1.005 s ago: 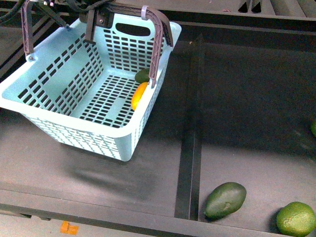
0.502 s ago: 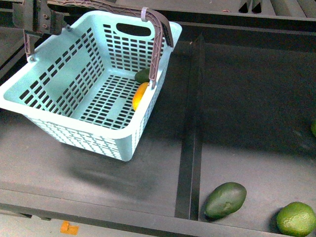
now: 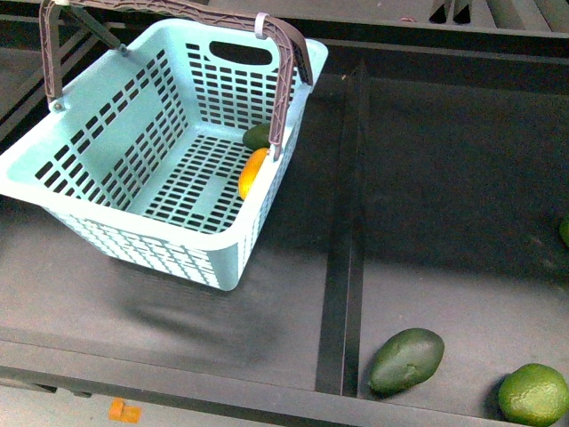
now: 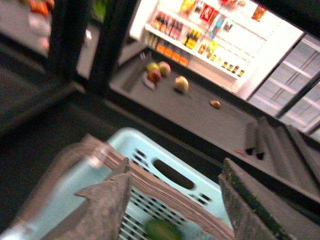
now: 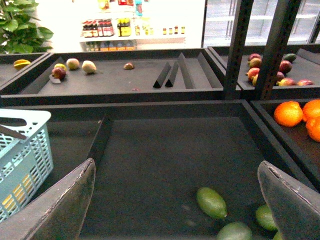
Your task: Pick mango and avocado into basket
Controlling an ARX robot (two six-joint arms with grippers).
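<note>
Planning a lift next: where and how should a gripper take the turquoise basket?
Grip the basket by its brown arched handle, at the middle of the arch's top, coming straight down from above. The handle stands upright over the open basket, so probably nothing blocks a descent, and a centred grip should keep it level.

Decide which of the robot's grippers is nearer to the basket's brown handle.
Left. The left gripper hangs open just above the handle, while the right gripper is open over the neighbouring tray, the basket off to one side.

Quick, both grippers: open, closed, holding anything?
Left gripper: open, holding nothing, above the basket.
Right gripper: open, holding nothing.
</note>
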